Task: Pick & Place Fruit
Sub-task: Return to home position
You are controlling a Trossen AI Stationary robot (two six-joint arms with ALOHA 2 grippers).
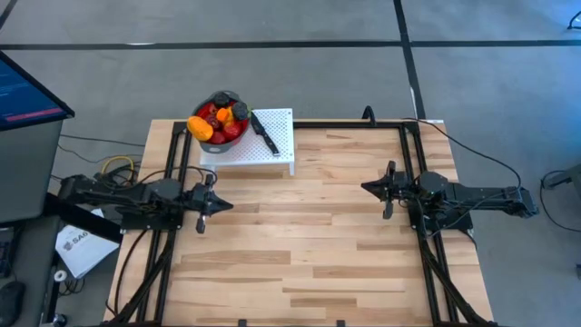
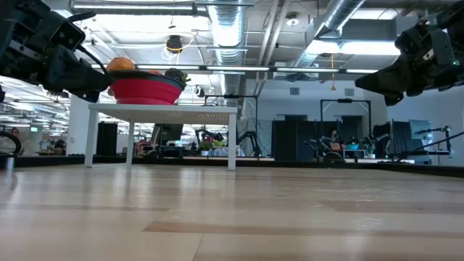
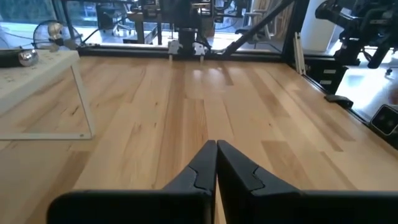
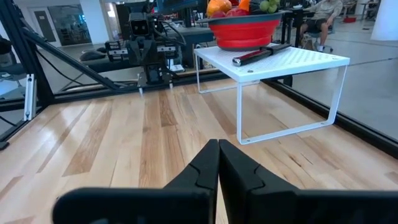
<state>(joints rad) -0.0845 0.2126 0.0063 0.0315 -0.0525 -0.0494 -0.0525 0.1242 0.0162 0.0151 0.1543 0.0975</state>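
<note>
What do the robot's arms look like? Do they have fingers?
Both are dark, almost black, and blocky. The left arm and right arm have black cables trailing beside them. Yes, there are fingers: the left gripper and right gripper each have two dark, pointed ones on a wide bar.

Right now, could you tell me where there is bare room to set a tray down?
The wooden table is bare between the left tool and right tool, and across the whole half away from the white shelf. The shelf is crowded: the red bowl heaped with fruit and a knife leave only narrow strips free.
</note>
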